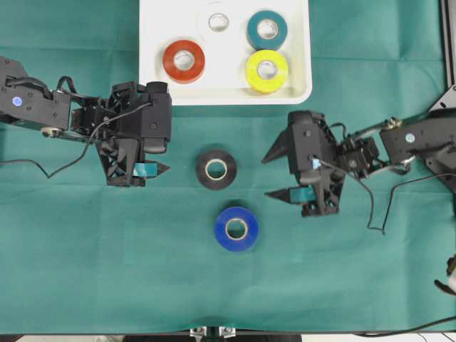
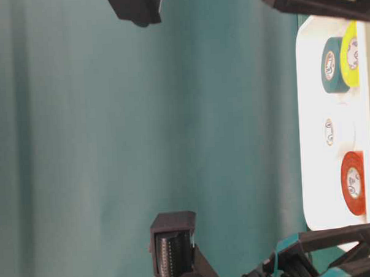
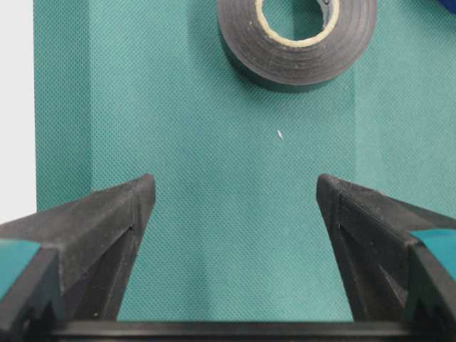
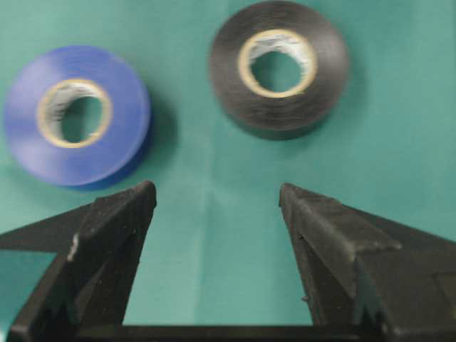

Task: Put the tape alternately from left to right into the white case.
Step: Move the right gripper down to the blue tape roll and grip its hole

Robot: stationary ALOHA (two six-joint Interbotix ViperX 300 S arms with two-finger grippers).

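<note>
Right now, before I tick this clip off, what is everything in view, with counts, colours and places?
white case: one, white, top centre of the overhead view, on the cloth.
tape in the case: four rolls; red-orange at left, white at the far rim, teal at right, yellow just in front of the teal.
tape on the cloth: two rolls; black between the two grippers, blue nearer the front edge.
green cloth: one, covers the table.
left gripper: black with teal pads, open, empty, left of the black roll.
right gripper: black, open, empty, right of the black roll.
</note>
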